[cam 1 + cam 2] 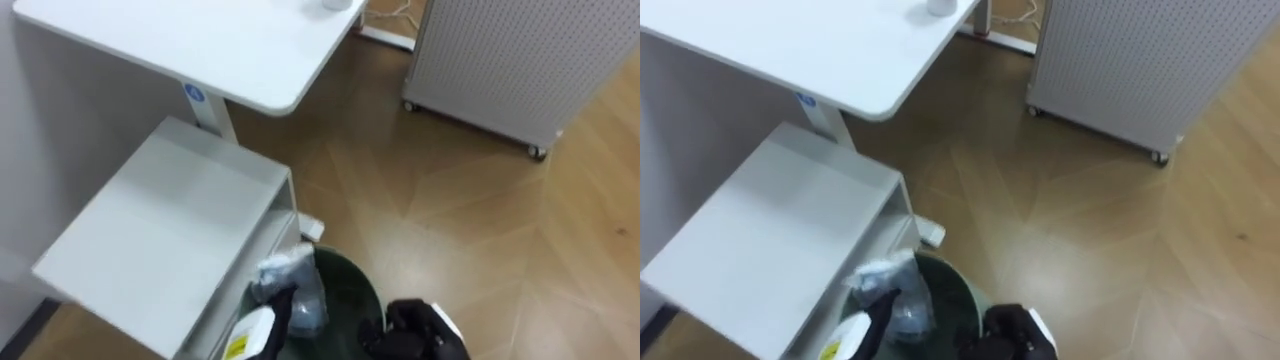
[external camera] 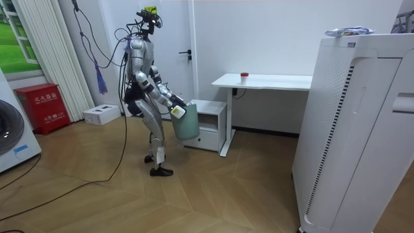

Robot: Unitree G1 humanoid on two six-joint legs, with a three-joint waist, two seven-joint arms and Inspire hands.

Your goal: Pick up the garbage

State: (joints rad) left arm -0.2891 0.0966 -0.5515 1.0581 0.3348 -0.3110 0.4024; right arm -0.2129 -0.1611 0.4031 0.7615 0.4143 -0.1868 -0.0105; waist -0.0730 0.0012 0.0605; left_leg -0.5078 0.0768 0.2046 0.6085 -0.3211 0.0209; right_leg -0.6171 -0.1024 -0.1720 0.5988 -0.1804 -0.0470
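Garbage wrapper (image 1: pixel 290 272) by my open left hand (image 1: pixel 262 325) over green bin (image 1: pixel 352 288); right hand (image 1: pixel 415 328) grips its rim. White cabinet (image 1: pixel 170 220) alongside, wood floor (image 1: pixel 480 220).

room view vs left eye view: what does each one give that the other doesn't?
Room view: the robot standing by the low cabinet, a red box, a tall white appliance near the camera. Left eye view: the left hand open beside crumpled plastic above the green bin, the right hand at its rim, a perforated panel on casters. Both: desk, low cabinet, green bin.
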